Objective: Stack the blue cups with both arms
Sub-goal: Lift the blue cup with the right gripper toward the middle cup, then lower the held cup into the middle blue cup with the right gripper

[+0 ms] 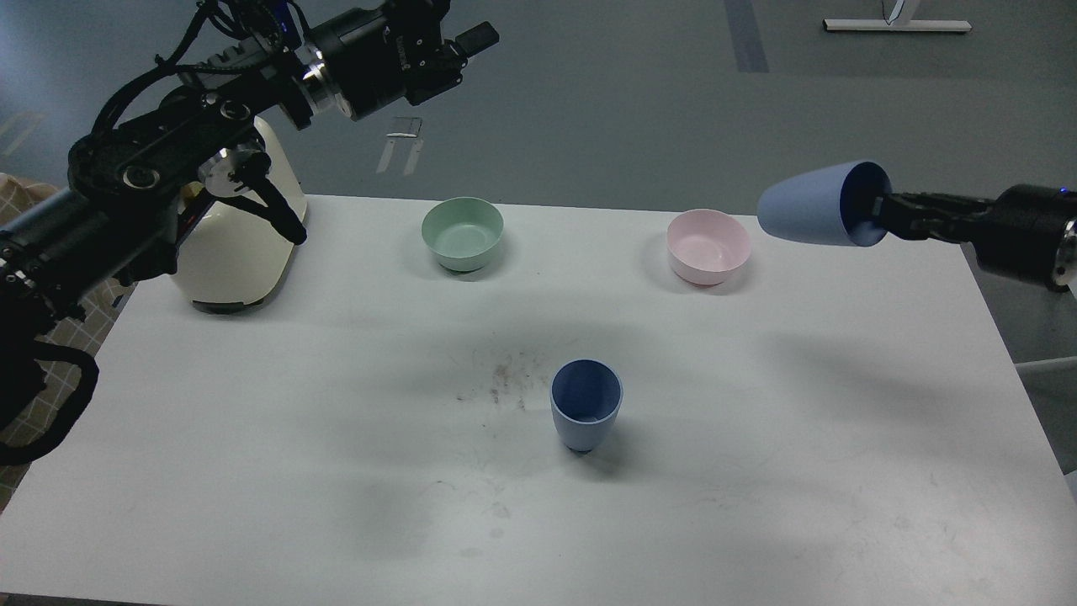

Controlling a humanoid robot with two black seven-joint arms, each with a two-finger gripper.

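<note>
Left to right: the left gripper [471, 40] rides high and empty, its finger gap unreadable, over a cream appliance [236, 252], two bowls, green [462, 233] and pink [708, 245], and two cups, one [586, 406] upright mid-table [252, 438], the other [820, 204] sideways, clamped at its rim by the outstretched right gripper [883, 215].

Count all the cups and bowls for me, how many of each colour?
Blue plastic cups: 2, one standing on the white table at, one held sideways at by the right gripper
Mint-green bowl: 1
Pale-pink bowl: 1
Total: 4
</note>
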